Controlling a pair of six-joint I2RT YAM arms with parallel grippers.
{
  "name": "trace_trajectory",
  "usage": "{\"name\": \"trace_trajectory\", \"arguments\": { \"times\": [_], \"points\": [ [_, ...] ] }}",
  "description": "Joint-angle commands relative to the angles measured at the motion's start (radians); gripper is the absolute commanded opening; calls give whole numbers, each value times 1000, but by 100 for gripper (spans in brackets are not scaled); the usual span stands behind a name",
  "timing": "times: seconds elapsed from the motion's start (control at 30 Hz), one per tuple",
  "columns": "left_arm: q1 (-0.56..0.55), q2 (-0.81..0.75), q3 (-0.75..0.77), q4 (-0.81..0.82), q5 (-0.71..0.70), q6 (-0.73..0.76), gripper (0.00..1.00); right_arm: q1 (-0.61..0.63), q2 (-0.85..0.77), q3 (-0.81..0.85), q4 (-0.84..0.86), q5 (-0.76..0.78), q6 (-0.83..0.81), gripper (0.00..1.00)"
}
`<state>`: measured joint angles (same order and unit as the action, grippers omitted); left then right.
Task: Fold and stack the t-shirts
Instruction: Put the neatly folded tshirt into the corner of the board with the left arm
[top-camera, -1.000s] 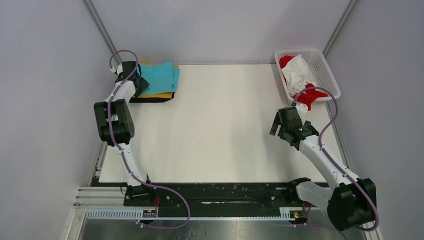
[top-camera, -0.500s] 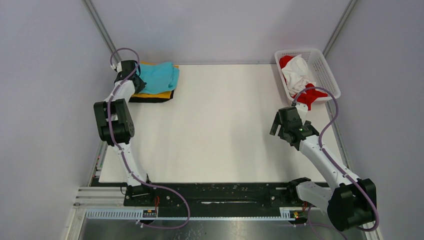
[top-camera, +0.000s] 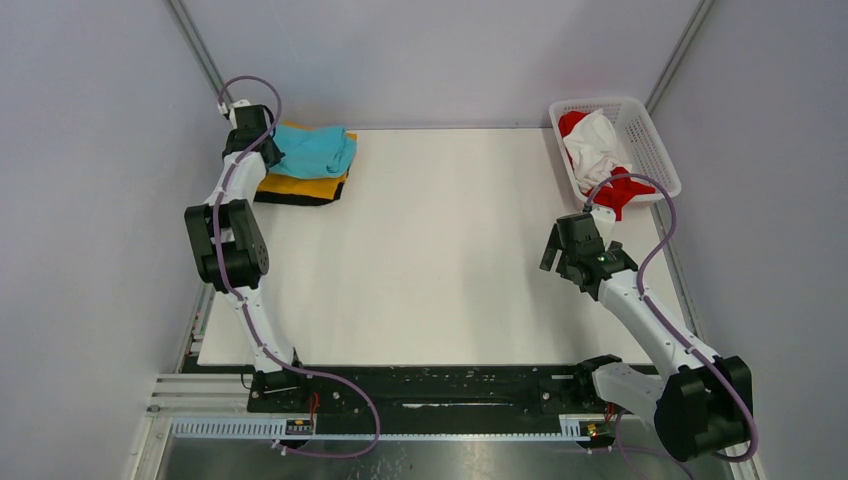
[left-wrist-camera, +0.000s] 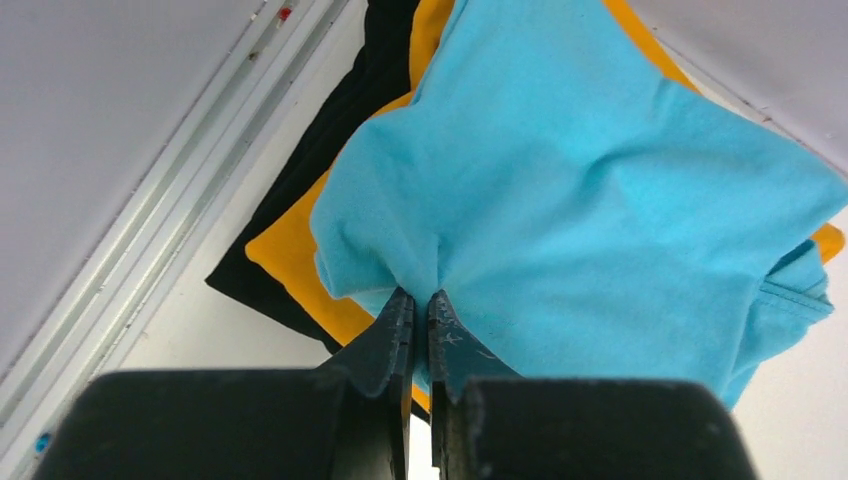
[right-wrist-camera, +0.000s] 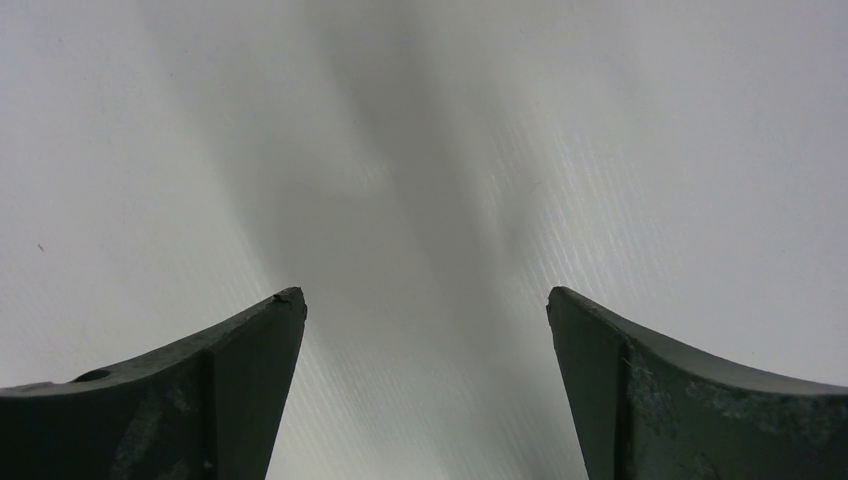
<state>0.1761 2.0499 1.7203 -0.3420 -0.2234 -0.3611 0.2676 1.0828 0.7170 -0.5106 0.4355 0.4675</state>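
Note:
A stack of folded t-shirts lies at the table's far left corner: a turquoise t-shirt (top-camera: 315, 151) (left-wrist-camera: 600, 190) on top, an orange t-shirt (top-camera: 305, 186) (left-wrist-camera: 290, 260) under it, a black t-shirt (top-camera: 295, 198) (left-wrist-camera: 330, 140) at the bottom. My left gripper (top-camera: 262, 150) (left-wrist-camera: 420, 300) is shut on a pinch of the turquoise t-shirt's left edge. A red t-shirt (top-camera: 618, 190) and a white t-shirt (top-camera: 595, 145) lie crumpled in the basket. My right gripper (top-camera: 562, 252) (right-wrist-camera: 425, 300) hangs open over bare table, nothing between its fingers.
The white lattice basket (top-camera: 650, 130) stands at the far right corner, with red cloth spilling over its near rim. A metal frame rail (left-wrist-camera: 170, 210) runs along the table's left edge, close to the stack. Grey walls enclose the table on three sides.
My left gripper has shut on the turquoise t-shirt's left edge and moved toward the far left corner, dragging the stack's top layer slightly. The right arm has not moved.

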Motion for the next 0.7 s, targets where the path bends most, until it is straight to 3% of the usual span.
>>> {"name": "trace_trajectory", "arguments": {
  "times": [0.0,0.17,0.3,0.4,0.53,0.63,0.67],
  "points": [
    [13,-76,-14,76,-65,72,0,-7,10,35,8,40,-4,99],
    [20,-47,-91,119,-2,68,2,-7,16,38,9,32,-8,100],
    [20,-5,-94,88,-9,41,21,-7,6,35,8,33,-7,99],
    [20,-28,-106,73,-24,16,48,-6,-3,36,8,31,-6,99],
    [20,-117,-123,52,7,-28,60,-7,-14,35,8,19,-4,99],
    [15,-214,-184,108,169,-67,65,-7,-25,32,9,13,0,100],
    [12,-241,-209,147,278,-78,71,-8,-27,33,9,7,0,100]
  ]
}}
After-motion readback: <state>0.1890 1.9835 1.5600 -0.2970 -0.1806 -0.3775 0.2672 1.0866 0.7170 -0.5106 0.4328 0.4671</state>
